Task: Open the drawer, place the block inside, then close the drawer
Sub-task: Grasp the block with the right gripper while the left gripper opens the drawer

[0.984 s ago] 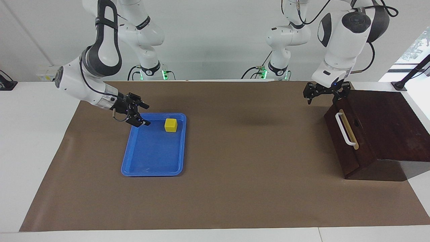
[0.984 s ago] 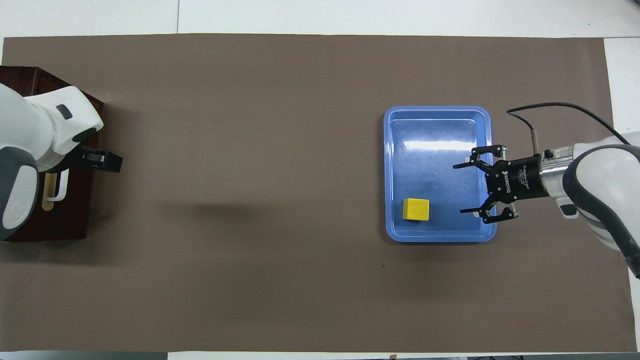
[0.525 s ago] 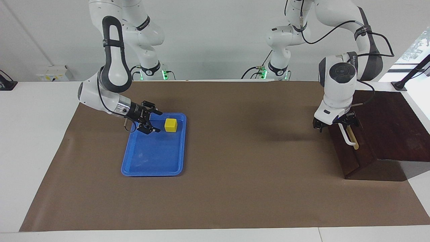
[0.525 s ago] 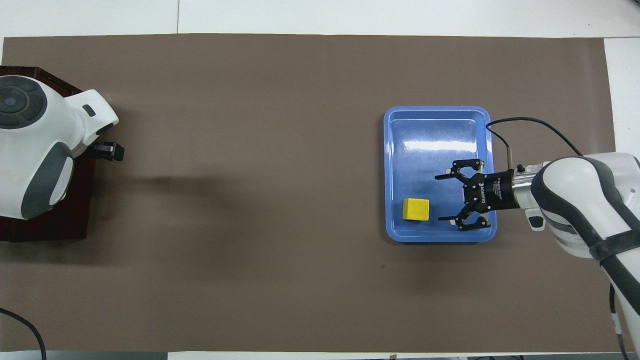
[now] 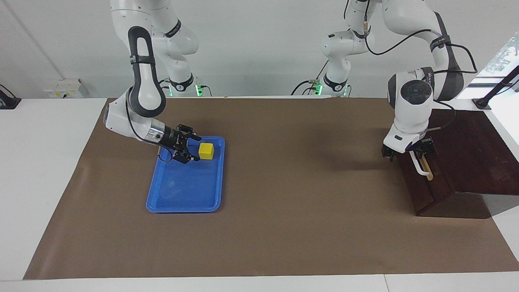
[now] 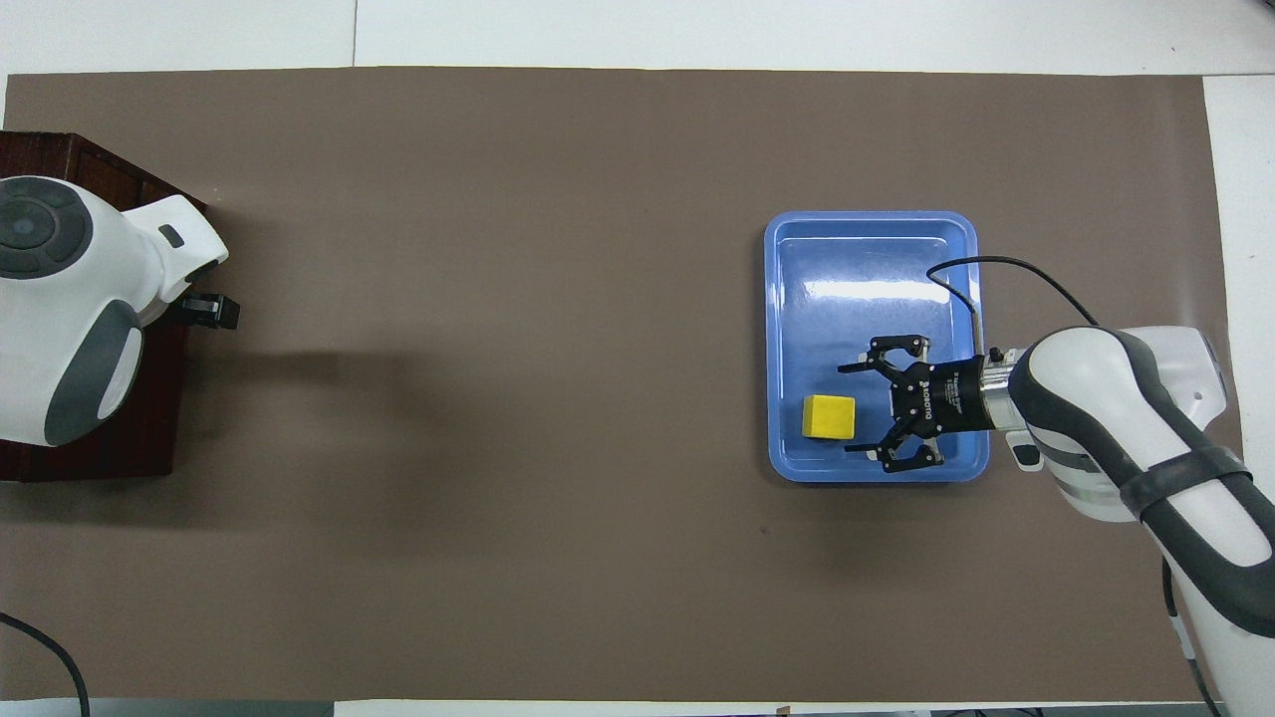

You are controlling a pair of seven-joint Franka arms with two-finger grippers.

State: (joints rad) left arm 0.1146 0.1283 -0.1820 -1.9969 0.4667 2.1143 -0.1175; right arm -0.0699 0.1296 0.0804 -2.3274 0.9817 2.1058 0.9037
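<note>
— Blocks? 
— One yellow block (image 5: 206,151) in one blue tray (image 5: 184,202); right gripper (image 5: 195,148) gapes empty beside it.
— Drawers?
— One drawer (image 5: 429,184), shut; left gripper (image 5: 405,153) open at its white handle (image 5: 421,169).

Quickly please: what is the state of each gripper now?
Left gripper: open, at the drawer handle, holding nothing.
Right gripper: open, beside the block, holding nothing.

A white table (image 5: 40,170) carries a brown mat (image 5: 284,227); on it rest a blue tray (image 5: 162,207) and a dark wooden box (image 5: 470,146).
</note>
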